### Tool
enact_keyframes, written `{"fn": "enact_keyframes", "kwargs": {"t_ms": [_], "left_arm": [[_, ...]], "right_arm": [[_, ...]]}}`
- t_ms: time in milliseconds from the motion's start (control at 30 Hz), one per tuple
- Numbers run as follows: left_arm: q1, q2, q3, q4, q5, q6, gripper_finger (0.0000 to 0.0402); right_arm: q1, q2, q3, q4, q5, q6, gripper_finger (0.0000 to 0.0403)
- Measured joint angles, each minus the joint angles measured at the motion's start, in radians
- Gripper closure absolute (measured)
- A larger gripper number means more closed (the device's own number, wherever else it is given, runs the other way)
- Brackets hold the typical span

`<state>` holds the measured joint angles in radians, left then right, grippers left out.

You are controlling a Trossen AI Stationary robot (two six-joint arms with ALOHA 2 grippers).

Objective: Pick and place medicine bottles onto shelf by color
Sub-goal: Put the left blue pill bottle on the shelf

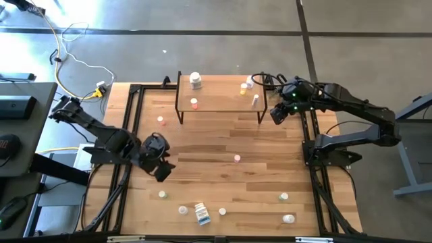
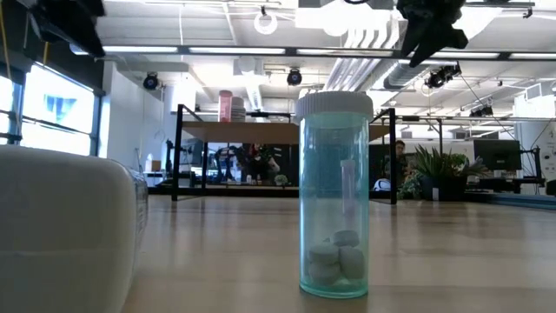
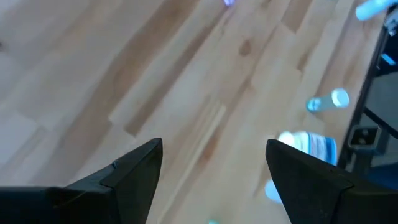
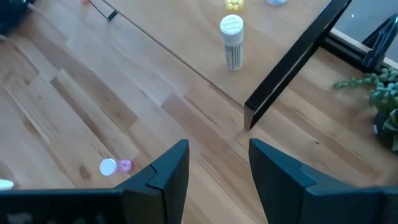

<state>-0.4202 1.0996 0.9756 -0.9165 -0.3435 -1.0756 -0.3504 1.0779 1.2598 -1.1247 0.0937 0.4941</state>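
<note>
Wooden tabletop (image 1: 223,135) w/ bottles scattered, both grippers empty & spread (right gripper (image 1: 277,113) by shelf (image 1: 219,101)), so btwn picks imo, left gripper (image 1: 158,162) needs a reach next.

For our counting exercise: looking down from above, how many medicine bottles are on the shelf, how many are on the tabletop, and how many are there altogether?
Shelf bottles: 5
Tabletop bottles: 8
Total: 13
</note>
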Motion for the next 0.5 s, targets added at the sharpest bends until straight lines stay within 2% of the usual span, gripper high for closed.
{"fn": "enact_keyframes", "kwargs": {"t_ms": [233,500], "left_arm": [[-0.16,0.0,0.0,-0.063,-0.01,-0.155,0.0124],[-0.323,0.046,0.0,-0.068,-0.069,-0.288,0.0124]], "right_arm": [[0.052,0.001,0.0,0.052,0.001,0.007,0.0245],[0.12,0.001,0.0,0.068,0.001,0.059,0.0245]]}}
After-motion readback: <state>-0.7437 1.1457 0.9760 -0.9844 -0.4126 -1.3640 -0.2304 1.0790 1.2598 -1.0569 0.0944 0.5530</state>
